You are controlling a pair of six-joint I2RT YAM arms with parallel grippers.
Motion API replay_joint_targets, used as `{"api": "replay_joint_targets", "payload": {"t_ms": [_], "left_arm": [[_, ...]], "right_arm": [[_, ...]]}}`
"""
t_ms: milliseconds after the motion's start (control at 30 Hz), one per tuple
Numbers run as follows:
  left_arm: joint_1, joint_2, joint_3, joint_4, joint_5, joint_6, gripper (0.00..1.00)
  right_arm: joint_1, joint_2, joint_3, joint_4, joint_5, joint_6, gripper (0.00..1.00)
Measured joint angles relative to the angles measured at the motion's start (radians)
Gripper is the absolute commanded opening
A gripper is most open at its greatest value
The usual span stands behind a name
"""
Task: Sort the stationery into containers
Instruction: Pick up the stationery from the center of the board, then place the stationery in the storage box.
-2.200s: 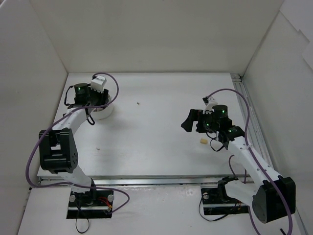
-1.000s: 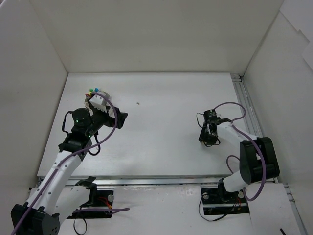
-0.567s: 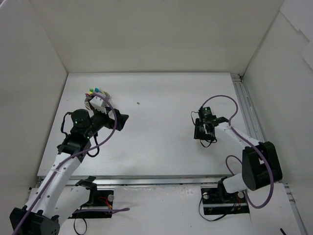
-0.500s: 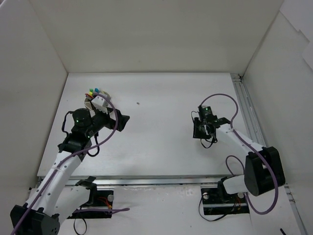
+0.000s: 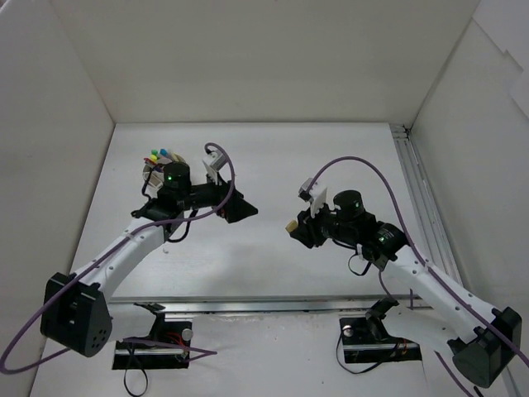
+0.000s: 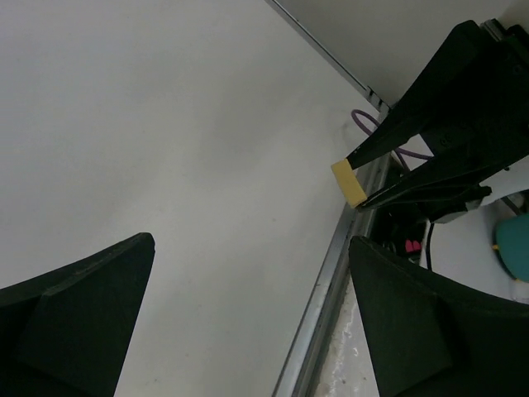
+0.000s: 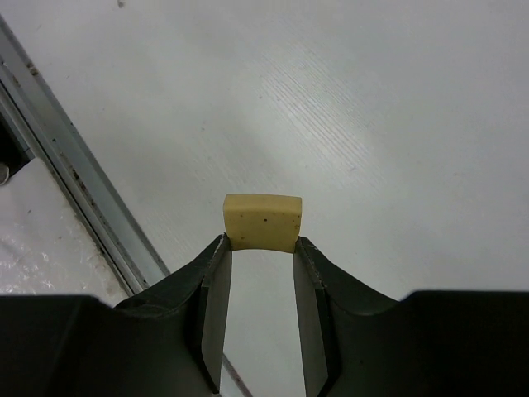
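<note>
Tan eraser [image 7: 263, 222] sits clamped, protruding, in the right gripper [image 7: 261, 241] (left gripper [image 6: 248, 252] spread wide).

A tan eraser [image 7: 262, 222] (faintly speckled) sits in the right hand [image 7: 260, 242]; highlighters [image 5: 159, 155] stand in the tub [image 5: 149, 175].

The white table [image 5: 273, 157] carries a round white tub [image 5: 147, 172], far left, apparently holding colour-tipped highlighters [image 5: 162, 154].

White tabletop [image 5: 273, 157], matte, evenly lit. 3 plain white panels enclose it: back wall [image 5: 264, 58], left wall [image 5: 41, 124], right wall [image 5: 475, 124]. Rail [image 5: 421, 198], probably aluminium, along right edge.
</note>
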Motion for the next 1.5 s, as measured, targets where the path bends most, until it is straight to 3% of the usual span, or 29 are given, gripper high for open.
{"api": "replay_joint_targets", "payload": {"t_ms": [233,467,833,933,967,1033,1167,1233,1333,1433,1467,1500], "left_arm": [[-0.141,0.107,0.078,-0.007,0.021,-0.037,0.98],[-0.175,0.146,0.118,-0.02,-0.013,-0.062,0.89],[-0.256,0.193,0.169,-0.075,-0.101,-0.058,0.66],[-0.267,0.21,0.173,-0.079,-0.102,-0.058,0.47],[-0.269,0.214,0.173,-0.081,-0.102,-0.058,0.36],[-0.273,0.216,0.174,-0.08,-0.095,-0.06,0.28],[-0.278,0.214,0.182,-0.068,-0.078,-0.061,0.0],[-0.28,0.214,0.182,-0.061,-0.076,-0.065,0.0],[-0.28,0.211,0.182,-0.06,-0.084,-0.066,0.0],[-0.28,0.199,0.182,-0.062,-0.106,-0.065,0.0],[-0.277,0.192,0.182,-0.065,-0.113,-0.064,0.0],[-0.272,0.182,0.182,-0.074,-0.125,-0.06,0.0]], "right_arm": [[0.049,0.009,-0.005,0.041,-0.037,-0.074,0.07],[0.081,0.026,-0.005,0.053,-0.032,-0.105,0.07],[0.118,0.026,-0.005,0.122,0.038,-0.113,0.07],[0.125,0.026,-0.005,0.134,0.08,-0.113,0.07],[0.127,0.026,-0.005,0.14,0.089,-0.112,0.07],[0.129,0.026,-0.005,0.145,0.109,-0.111,0.07],[0.13,0.026,-0.005,0.15,0.14,-0.109,0.07],[0.131,0.026,-0.005,0.153,0.149,-0.109,0.09],[0.132,0.026,-0.005,0.157,0.158,-0.106,0.2],[0.137,0.026,-0.005,0.171,0.172,-0.096,0.43],[0.137,0.026,-0.005,0.179,0.174,-0.092,0.95],[0.137,0.026,-0.005,0.184,0.184,-0.082,0.98]]}}
